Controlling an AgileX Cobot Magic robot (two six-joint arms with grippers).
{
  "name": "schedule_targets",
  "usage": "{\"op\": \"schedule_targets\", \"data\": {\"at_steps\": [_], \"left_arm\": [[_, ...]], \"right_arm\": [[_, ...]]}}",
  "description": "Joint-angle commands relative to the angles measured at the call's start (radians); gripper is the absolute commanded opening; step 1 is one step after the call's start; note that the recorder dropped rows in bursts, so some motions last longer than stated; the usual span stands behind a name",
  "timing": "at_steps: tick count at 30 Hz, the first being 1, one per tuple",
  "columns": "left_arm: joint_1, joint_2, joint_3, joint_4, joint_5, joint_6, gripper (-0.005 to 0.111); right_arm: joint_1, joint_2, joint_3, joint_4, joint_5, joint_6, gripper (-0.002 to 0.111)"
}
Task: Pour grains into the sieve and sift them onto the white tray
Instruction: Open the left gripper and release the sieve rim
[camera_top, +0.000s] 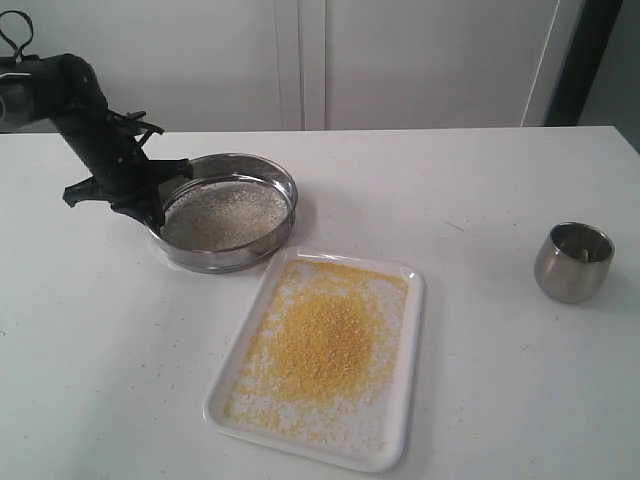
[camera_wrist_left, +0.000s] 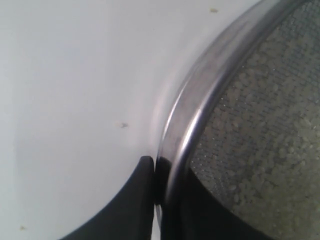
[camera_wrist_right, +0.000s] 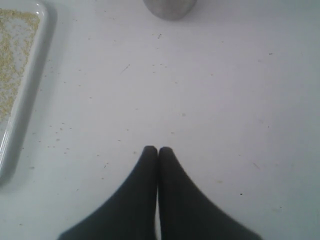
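The grains (camera_top: 320, 345) lie in two lots. The golden-yellow granules are spread over the white tray (camera_top: 412, 385), heaped thick at its middle and thinning toward the rim. The paler, rice-like ones (camera_top: 225, 215) cover the grey mesh inside the sieve (camera_top: 287, 190).

In the exterior view the tray lies flat on the counter (camera_top: 480, 190) near the front edge. The sieve stands on the counter at about 11 o'clock from the tray, just beside its far corner; whether the two touch cannot be told.

The left fingers (camera_top: 150, 205) are at the sieve's 9 o'clock side. The left wrist view shows them clamped on the steel rim (camera_wrist_left: 200, 100), with one dark finger (camera_wrist_left: 142, 175) against the outside of the wall and the other inside over the mesh.

A small rounded steel cup (camera_top: 573, 262) stands upright well apart at about 2 o'clock from the tray.

The right fingers (camera_wrist_right: 150, 160) show only in the right wrist view. They are pressed together with nothing between them, over bare counter, with the cup (camera_wrist_right: 170, 7) and a strip of the tray (camera_wrist_right: 42, 30) at the edges of that view.
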Motion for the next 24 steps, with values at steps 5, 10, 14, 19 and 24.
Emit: {"op": "schedule_targets", "data": {"at_steps": [5,10,14,19,24], "left_arm": [[0.002,-0.008,-0.006,-0.021,0.033,0.004,0.0],[0.002,-0.008,-0.006,-0.021,0.035,0.009,0.002],[0.002,-0.008,-0.006,-0.021,0.035,0.034,0.026],[0.002,-0.008,-0.006,-0.021,0.033,0.034,0.062],[0.002,-0.008,-0.006,-0.021,0.033,0.034,0.075]], "right_arm": [[0.001,-0.007,-0.003,-0.007,-0.008,0.001,0.0],[0.001,-0.007,-0.003,-0.007,-0.008,0.001,0.0],[0.001,-0.007,-0.003,-0.007,-0.008,0.02,0.0],[0.001,-0.007,-0.003,-0.007,-0.008,0.017,0.0],[0.001,-0.007,-0.003,-0.007,-0.008,0.017,0.0]]}}
